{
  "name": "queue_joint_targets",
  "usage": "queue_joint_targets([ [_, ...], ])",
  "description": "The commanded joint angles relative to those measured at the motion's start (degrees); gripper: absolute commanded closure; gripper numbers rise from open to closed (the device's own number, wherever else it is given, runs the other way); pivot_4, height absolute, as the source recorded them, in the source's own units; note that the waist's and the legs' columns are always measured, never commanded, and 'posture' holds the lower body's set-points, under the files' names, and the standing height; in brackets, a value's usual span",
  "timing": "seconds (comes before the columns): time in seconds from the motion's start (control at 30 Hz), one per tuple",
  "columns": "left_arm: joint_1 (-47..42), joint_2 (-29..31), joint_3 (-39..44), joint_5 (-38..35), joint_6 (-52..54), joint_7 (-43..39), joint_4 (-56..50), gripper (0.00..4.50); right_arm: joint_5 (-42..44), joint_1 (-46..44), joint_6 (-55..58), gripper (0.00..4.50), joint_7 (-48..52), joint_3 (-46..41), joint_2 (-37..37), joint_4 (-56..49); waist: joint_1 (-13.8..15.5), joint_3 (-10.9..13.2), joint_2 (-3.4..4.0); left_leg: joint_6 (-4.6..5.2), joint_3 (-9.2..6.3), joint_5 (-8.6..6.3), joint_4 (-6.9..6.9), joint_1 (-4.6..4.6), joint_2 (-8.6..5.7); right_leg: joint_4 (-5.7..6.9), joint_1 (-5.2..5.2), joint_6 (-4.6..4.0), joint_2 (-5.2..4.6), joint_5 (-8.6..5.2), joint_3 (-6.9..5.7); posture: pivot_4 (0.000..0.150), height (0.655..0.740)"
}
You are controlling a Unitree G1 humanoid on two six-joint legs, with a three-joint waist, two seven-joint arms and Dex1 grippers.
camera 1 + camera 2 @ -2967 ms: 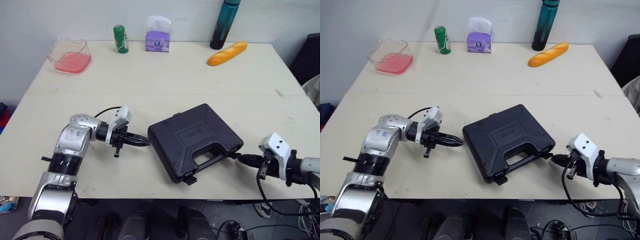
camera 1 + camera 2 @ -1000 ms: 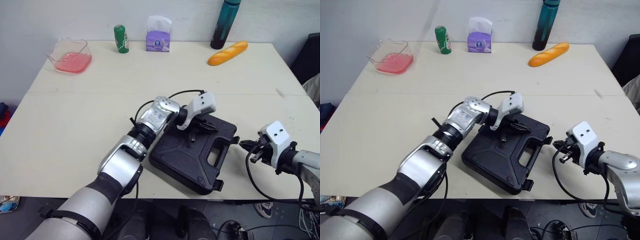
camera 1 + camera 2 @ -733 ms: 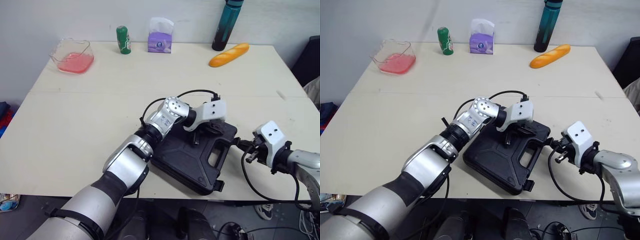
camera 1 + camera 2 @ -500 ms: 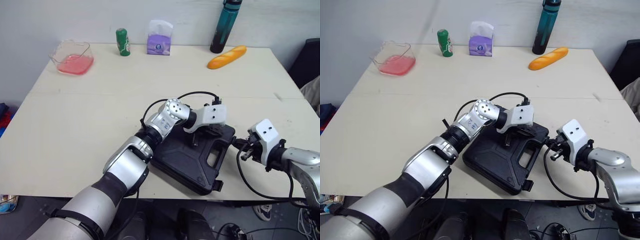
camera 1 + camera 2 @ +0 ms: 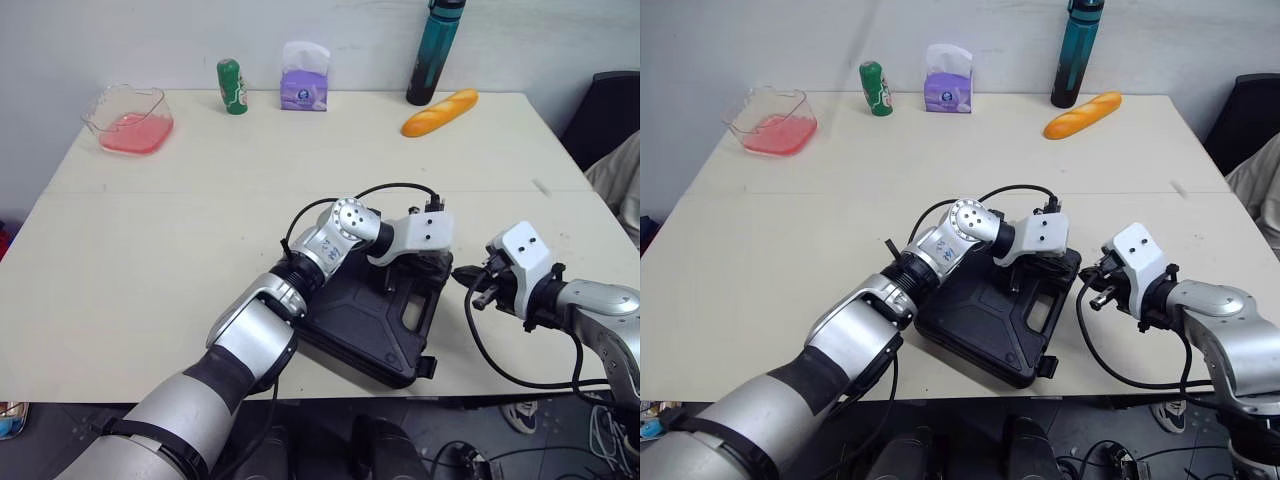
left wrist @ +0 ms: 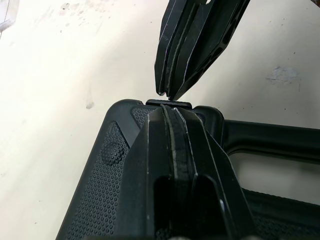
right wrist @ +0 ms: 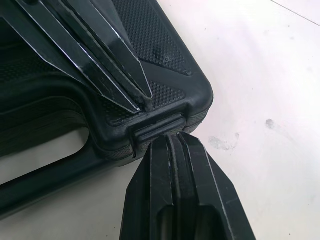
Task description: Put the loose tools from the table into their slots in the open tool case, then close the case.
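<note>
Black plastic tool case (image 5: 362,322), closed.

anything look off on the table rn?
The closed tool case lies skewed to the table edge, its near corner close to the front edge; the latch there sticks out, maybe unfastened. Nothing spilled.

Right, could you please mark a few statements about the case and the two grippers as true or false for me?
1. The tool case is closed. True.
2. The left gripper sits over bare table. False: it is over the case lid, near a corner.
3. The right gripper points at a latch on the case's edge. True.
4. Both grippers are wide open. False: both are shut.
5. The bread lies beside the pink container. False: it lies by the teal bottle.
</note>
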Motion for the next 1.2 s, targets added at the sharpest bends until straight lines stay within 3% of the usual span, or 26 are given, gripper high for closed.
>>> queue_joint_targets([
  [0.03,3.73,-0.02,-3.96,4.60,2.98,-2.06,4.11,4.47,1.89,-0.58,-1.40,4.49,1.15,-1.02,-0.68,-3.59,0.36,-0.09,0.00,0.00,-0.02,0.00,-0.01,0.00,-0.01,-0.01,0.00,0.00,0.00,0.00,-0.02,0.150,0.7314],
  [0.13,2.73,2.35,0.84,-0.60,5.72,-5.67,-0.64,4.47,3.84,1.76,0.29,4.49,3.18,-5.73,-3.55,-5.64,1.00,-0.09,0.01,0.02,-0.03,0.01,-0.01,-0.03,-0.09,-0.02,0.00,0.00,0.01,0.00,-0.02,0.150,0.7314],
  [0.27,6.68,9.66,6.96,-14.48,22.83,-20.86,-25.45,4.47,9.82,8.49,4.48,4.49,7.91,-13.11,-6.97,-10.65,1.07,0.07,0.26,0.06,-0.06,0.02,0.00,-0.15,-0.13,0.00,-0.07,0.01,-0.05,0.01,0.04,0.150,0.7314],
  [0.5,17.06,22.10,1.44,-20.95,38.82,-29.72,-54.20,4.47,15.76,25.26,7.25,4.49,15.19,-21.12,-9.44,-19.37,1.78,0.14,0.51,0.03,-0.31,0.08,0.08,-0.29,-0.23,0.04,-0.03,-0.02,0.05,-0.01,0.04,0.150,0.7314],
  [0.8,21.85,22.85,-7.89,-17.23,40.46,-23.78,-61.47,4.47,13.47,32.34,3.25,4.49,14.69,-15.95,-10.22,-20.51,2.47,0.15,0.51,0.19,-0.48,-0.10,0.43,-0.17,-0.20,-0.19,0.31,0.06,-0.06,0.03,0.36,0.150,0.7314],
  [0.87,22.65,23.43,-10.64,-14.41,37.51,-22.33,-61.57,4.47,13.71,31.86,3.10,4.49,13.82,-14.22,-9.92,-20.95,2.50,0.15,0.51,0.17,-0.48,-0.11,0.42,-0.18,-0.16,-0.12,0.30,0.05,-0.01,0.03,0.34,0.150,0.7314],
  [1.0,23.08,23.02,-11.87,-15.35,39.46,-21.66,-62.81,4.47,14.15,31.39,2.87,4.49,12.75,-12.51,-9.65,-21.47,2.68,0.15,0.53,0.18,-0.47,-0.11,0.46,-0.13,-0.19,-0.24,0.34,0.04,-0.05,0.02,0.34,0.150,0.7314],
  [1.2,23.70,23.67,-15.88,-9.78,31.14,-18.72,-59.37,4.47,16.88,28.84,4.06,4.49,10.43,-10.65,-8.44,-21.99,2.80,0.14,0.54,0.21,-0.57,-0.13,0.47,-0.11,-0.18,-0.33,0.46,0.02,-0.39,0.01,0.28,0.150,0.7314],
])
